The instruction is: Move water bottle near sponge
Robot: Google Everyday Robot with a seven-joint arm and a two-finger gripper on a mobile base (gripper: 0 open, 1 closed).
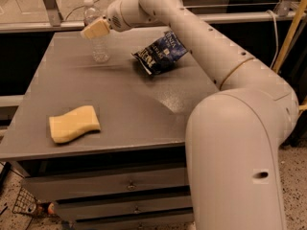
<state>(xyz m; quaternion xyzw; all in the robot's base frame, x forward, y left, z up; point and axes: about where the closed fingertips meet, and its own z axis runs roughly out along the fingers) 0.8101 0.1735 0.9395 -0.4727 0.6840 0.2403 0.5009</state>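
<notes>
Tabletop [129, 104] holds sponge [74, 124], snack bag [160, 52] and water bottle [100, 48]; gripper [95, 29] at the bottle, grip unclear.

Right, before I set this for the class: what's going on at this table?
The robot's arm reaches across the grey table. Its gripper is at the water bottle, which stands upright near the far left corner. The sponge lies flat near the front left edge, well apart from the bottle. A dark blue snack bag lies to the bottle's right. The bottle has not yet been brought to the sponge.
</notes>
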